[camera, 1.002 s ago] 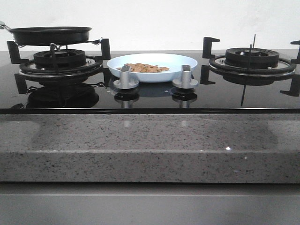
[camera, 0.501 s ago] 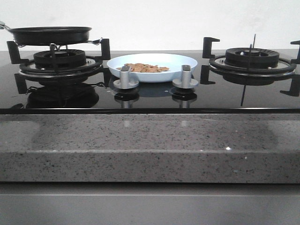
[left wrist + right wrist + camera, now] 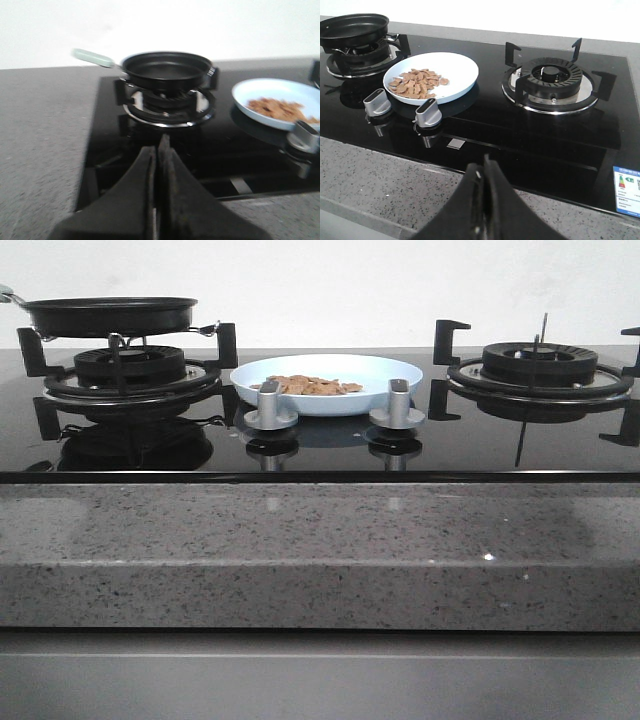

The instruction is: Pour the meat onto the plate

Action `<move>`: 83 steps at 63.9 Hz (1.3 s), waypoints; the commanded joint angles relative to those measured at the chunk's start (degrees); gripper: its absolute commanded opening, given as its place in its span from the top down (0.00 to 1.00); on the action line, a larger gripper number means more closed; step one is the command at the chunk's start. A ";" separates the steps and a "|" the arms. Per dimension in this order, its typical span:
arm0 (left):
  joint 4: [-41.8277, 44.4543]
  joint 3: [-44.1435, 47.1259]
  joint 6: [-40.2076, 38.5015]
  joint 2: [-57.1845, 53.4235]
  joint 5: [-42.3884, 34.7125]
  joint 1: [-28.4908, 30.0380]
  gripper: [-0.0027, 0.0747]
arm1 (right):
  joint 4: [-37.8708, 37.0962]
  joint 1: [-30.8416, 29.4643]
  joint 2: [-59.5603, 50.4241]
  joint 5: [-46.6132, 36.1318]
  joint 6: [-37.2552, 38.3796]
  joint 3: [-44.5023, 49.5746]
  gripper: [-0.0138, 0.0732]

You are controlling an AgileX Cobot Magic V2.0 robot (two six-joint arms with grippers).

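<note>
Meat lies heaped on the plate, far-left of my right end effector. Both that and my left end effector are pinched together, holding nothing; pouring looks finished.

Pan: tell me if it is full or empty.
Empty. The pan shows a bare black inside in the left wrist view; the meat lies on the plate.

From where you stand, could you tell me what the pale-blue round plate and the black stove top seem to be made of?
The pale-blue round plate looks like glazed ceramic, possibly melamine: smooth, even colour, soft sheen on the rim. The black stove top looks like polished glass: it mirrors the silver knobs and burner grates sharply.
</note>
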 commanded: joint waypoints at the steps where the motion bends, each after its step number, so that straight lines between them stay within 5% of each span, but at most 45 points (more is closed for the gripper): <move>1: -2.43 3.25 -0.09 -5.47 -7.18 4.10 0.99 | 0.93 -0.17 0.50 -4.47 -0.53 -1.52 0.91; 17: -10.44 12.64 7.39 -10.99 -7.57 12.97 0.99 | 0.93 -0.17 0.57 -4.26 -0.53 -1.52 0.91; 83: -7.95 16.64 7.39 -10.99 -8.83 8.97 0.99 | 0.93 -0.17 0.57 -4.19 -0.53 -1.52 0.91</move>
